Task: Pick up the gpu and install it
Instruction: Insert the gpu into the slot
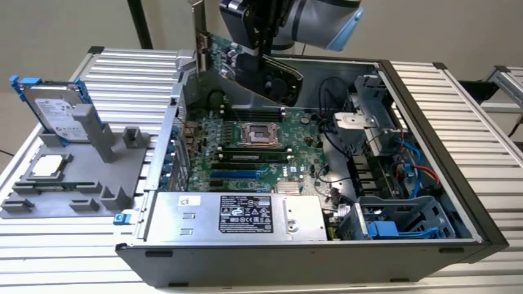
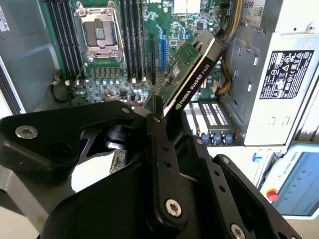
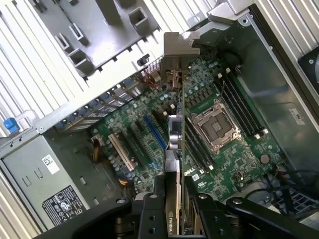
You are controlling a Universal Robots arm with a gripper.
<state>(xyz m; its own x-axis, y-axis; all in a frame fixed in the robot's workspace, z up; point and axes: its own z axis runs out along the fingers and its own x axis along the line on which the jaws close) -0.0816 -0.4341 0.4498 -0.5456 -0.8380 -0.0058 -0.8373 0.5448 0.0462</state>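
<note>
Open computer case (image 1: 286, 263) lies on its side on the slatted table (image 1: 122, 67), with the motherboard (image 1: 245, 147) facing up. The gpu (image 1: 245, 64) hangs in the air over the far part of the case. It is clear of the board and tilted in the exterior view. Its silver bracket (image 3: 174, 50) is toward the case's rear wall (image 1: 174, 122). The tool (image 1: 259, 58) is clamped on the card, fingers (image 2: 159, 144) pinching its two faces.

Risks, as I judge them:
- **Tilt:** the card is not square to the board. Lowered at this angle, one corner of the connector edge meets the slot first and jams or scrapes.
- **Wrong slot:** several expansion slots (image 3: 154, 132) lie side by side. A small sideways error seats the card in a neighbouring slot or lands it on the parts between.
- **Bracket:** its end has to slip in against the rear wall. If it catches the metal lip, it levers the card in the grip.
- **Grip:** this is a pinch on a thin, smooth card. Pushing force could let it slide or turn.
- **Cables:** loose black cables (image 1: 327, 98) lie on the exterior view's right of the board and could snag.
</note>
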